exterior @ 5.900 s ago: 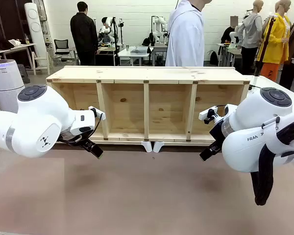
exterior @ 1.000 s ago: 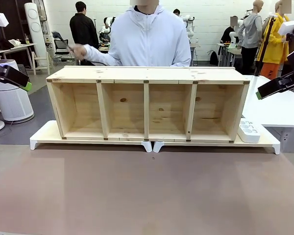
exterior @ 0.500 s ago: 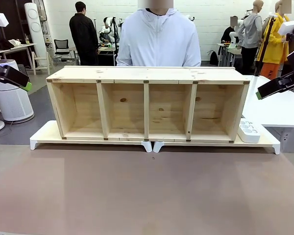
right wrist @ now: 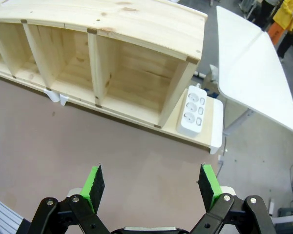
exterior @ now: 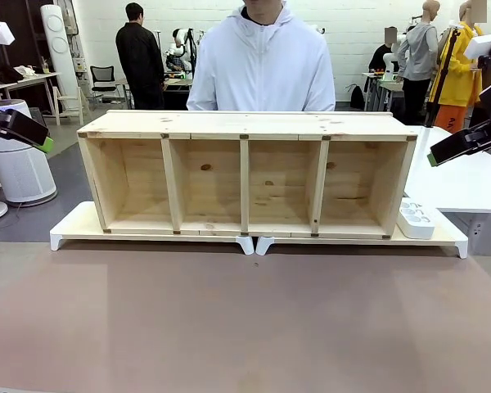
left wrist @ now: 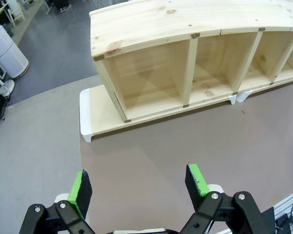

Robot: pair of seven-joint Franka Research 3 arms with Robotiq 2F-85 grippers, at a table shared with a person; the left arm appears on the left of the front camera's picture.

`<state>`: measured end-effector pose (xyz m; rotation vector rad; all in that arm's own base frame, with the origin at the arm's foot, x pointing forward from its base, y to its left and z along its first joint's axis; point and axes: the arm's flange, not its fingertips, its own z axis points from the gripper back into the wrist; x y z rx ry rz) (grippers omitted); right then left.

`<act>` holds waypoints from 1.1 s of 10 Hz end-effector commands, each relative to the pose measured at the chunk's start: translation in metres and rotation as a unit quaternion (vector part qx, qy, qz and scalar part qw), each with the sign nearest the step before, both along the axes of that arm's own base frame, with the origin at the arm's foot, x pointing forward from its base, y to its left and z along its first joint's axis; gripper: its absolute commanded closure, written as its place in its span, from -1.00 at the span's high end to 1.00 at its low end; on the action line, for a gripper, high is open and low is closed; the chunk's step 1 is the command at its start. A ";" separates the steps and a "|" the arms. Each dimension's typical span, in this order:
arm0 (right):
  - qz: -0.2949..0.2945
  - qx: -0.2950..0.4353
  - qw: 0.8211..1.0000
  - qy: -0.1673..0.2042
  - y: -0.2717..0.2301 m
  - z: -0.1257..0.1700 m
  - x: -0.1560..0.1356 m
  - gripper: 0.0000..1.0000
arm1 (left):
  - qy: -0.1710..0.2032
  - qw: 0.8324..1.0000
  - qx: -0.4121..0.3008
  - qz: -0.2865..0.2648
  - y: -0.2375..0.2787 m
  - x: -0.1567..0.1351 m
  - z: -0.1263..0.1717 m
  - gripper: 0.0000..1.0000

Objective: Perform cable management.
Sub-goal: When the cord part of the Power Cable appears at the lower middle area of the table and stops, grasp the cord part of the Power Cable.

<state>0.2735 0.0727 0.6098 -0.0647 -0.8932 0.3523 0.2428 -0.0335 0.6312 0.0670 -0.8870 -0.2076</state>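
Note:
The black cable is out of view. My left gripper (left wrist: pixel 139 183) hangs high over the brown table (left wrist: pixel 151 156), open, with nothing between its green pads; in the front view the left gripper (exterior: pixel 29 135) sits at the far left edge. My right gripper (right wrist: pixel 151 183) is open and empty too, high above the table's right part; in the front view the right gripper (exterior: pixel 454 147) is at the far right. A white power strip (right wrist: pixel 192 110) lies on the white base board (exterior: pixel 74 225), just right of the wooden shelf (exterior: pixel 245 123).
The shelf has several open, empty compartments facing me. A person in a white hoodie (exterior: pixel 262 65) stands right behind it. A white side table (right wrist: pixel 249 68) stands to the right, and a white air purifier (left wrist: pixel 7 51) on the floor to the left.
Both arms, low in front of the shelf six seconds ago, now sit high at the sides. The person's outstretched arm has drawn back and the person stands straight behind the shelf.

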 end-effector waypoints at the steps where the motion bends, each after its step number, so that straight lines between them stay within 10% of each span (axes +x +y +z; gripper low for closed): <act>1: 0.001 0.001 1.000 -0.003 -0.001 0.001 0.001 1.00 | -0.003 1.000 0.000 0.000 -0.001 0.002 0.000 1.00; 11: 0.001 0.001 1.000 -0.003 -0.001 0.001 0.001 1.00 | -0.003 1.000 0.000 0.000 -0.001 0.002 0.000 1.00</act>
